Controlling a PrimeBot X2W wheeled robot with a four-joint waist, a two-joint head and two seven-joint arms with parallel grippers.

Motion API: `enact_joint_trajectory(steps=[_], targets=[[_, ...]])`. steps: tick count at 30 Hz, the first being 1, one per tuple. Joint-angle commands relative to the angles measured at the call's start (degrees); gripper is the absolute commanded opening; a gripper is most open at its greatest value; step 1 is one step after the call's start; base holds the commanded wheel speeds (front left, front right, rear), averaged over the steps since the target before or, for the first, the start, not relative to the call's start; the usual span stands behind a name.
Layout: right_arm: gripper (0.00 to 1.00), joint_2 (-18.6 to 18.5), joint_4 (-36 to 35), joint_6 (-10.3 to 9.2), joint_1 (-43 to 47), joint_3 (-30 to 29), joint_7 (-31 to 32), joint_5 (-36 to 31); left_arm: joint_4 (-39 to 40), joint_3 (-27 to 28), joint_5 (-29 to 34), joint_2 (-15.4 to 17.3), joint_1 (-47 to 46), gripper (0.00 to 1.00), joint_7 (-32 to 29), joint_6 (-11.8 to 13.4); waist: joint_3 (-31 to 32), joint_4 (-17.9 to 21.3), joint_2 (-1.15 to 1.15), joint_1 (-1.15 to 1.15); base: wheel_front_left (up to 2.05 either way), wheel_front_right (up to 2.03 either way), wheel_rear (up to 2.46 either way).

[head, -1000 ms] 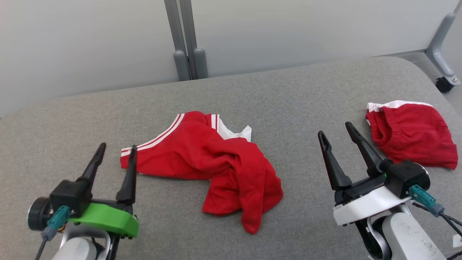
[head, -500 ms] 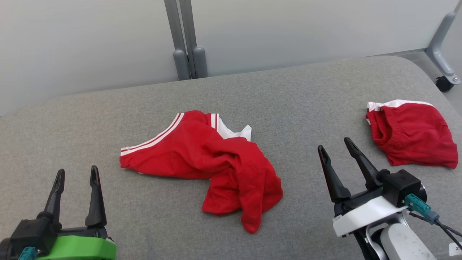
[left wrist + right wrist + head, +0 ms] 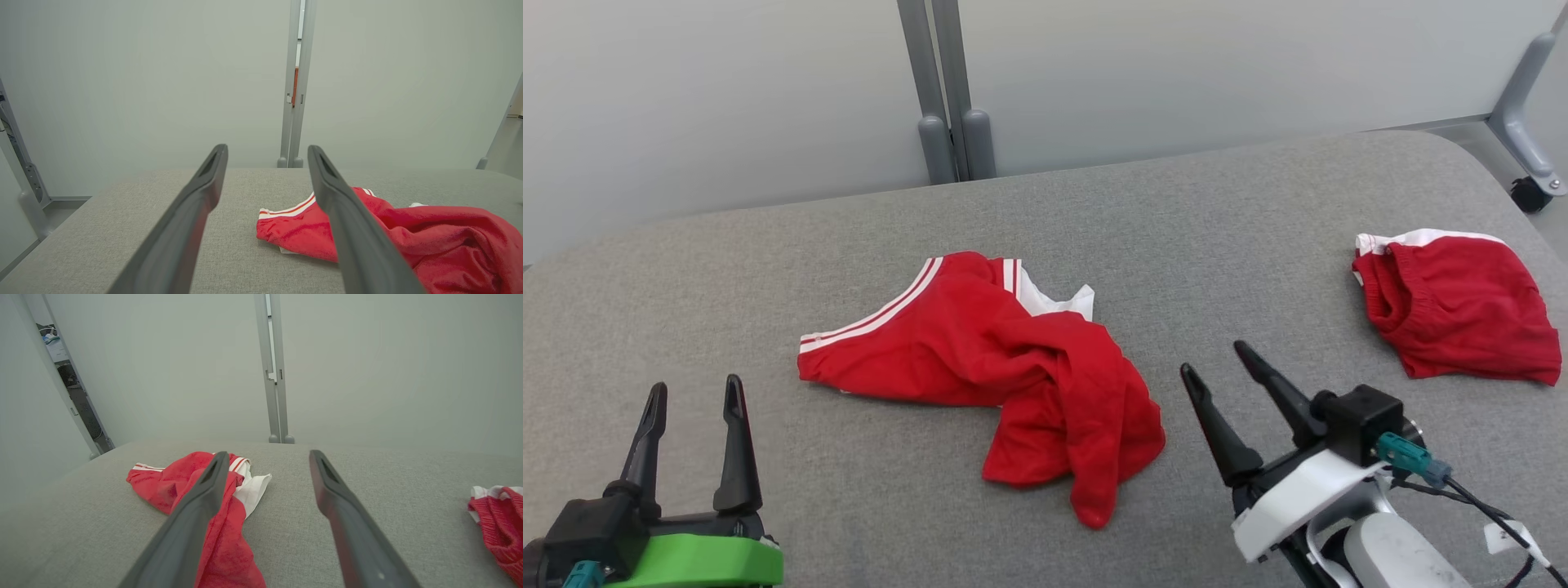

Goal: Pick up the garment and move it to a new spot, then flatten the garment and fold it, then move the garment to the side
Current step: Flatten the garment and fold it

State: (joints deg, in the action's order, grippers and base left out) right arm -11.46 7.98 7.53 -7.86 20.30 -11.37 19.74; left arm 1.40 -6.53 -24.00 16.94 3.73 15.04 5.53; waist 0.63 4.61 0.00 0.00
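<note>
Lying apart: two garments (image 3: 980, 367) (image 3: 1462, 318), perhaps shorts

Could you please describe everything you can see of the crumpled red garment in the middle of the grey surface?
The red garment looks like soft knit sportswear: bright red, with white stripes along its left edge and a white inner layer showing at the far side. It lies crumpled near the middle of the grey padded surface, flatter on the left, bunched into deep folds on the right. Only the surface touches it; the left gripper and right gripper, both open, stand clear.
</note>
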Motion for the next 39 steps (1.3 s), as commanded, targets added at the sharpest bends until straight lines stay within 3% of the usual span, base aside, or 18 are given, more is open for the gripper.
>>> enact_joint_trajectory(steps=[1, 5, 12, 24, 25, 28, 29, 36, 39], targets=[[1.0, -0.07, 0.42, -0.09, -0.69, 1.52, 2.48, 2.48, -0.28, 0.6, 0.79, -0.16, 0.46, 1.0, 0.15, -0.33, -0.01, -0.33, 0.0, 0.0, 0.0, 0.0, 0.0], [1.0, -1.84, 0.55, -0.04, -0.42, 6.82, 10.97, 7.64, -0.52, 1.7, 1.36, -0.32, 0.19, 1.0, 0.16, -0.78, -0.26, -1.76, 0.0, 0.0, 0.0, 0.0, 0.0], [1.0, -1.9, 2.84, -0.06, 1.28, 9.59, 22.43, 13.83, -0.87, 2.06, 1.4, -0.46, -0.68, 1.0, 0.1, -1.56, -1.19, -5.21, 0.0, 0.0, 0.0, 0.0, 0.0], [1.0, 0.95, 10.9, -0.06, -2.43, 8.78, 21.29, 12.34, -1.93, 2.36, 1.27, 0.05, -2.55, 1.0, 0.1, -2.41, -3.06, -7.93, 0.0, 0.0, 0.0, 0.0, 0.0], [0.93, 0.86, 11.54, -0.06, -2.75, 8.98, 21.04, 12.5, -2.1, 2.33, 1.25, 0.05, -2.63, 1.0, 0.1, -2.44, -3.11, -7.99, 0.0, 0.0, 0.0, 0.0, 0.0], [0.16, 0.88, 12.62, -0.06, -3.38, 9.98, 20.52, 13.24, -2.47, 2.26, 1.15, 0.07, -2.83, 1.0, 0.1, -2.5, -3.15, -7.97, 0.0, 0.0, 0.0, 0.0, 0.0], [0.0, 0.73, 12.65, -0.06, -3.58, 10.3, 20.25, 13.6, -2.55, 2.3, 1.09, 0.11, -2.86, 1.0, 0.1, -2.49, -3.13, -7.89, 0.0, 0.0, 0.0, 0.0, 0.0], [0.0, -1.69, 8.46, -0.06, -4.94, 10.82, 16.48, 14.17, -2.57, 2.56, 0.77, 0.13, -2.15, 1.0, 0.1, -2.31, -2.93, -6.88, 0.0, 0.0, 0.0, 0.0, 0.0], [0.0, -4.41, 4.29, -0.07, -6.32, 9.82, 16.47, 15.1, -2.25, 2.56, 0.67, 0.2, -2.08, 1.0, 0.09, -2.2, -3.34, -6.39, 0.0, 0.0, 0.0, 0.0, 0.0]])
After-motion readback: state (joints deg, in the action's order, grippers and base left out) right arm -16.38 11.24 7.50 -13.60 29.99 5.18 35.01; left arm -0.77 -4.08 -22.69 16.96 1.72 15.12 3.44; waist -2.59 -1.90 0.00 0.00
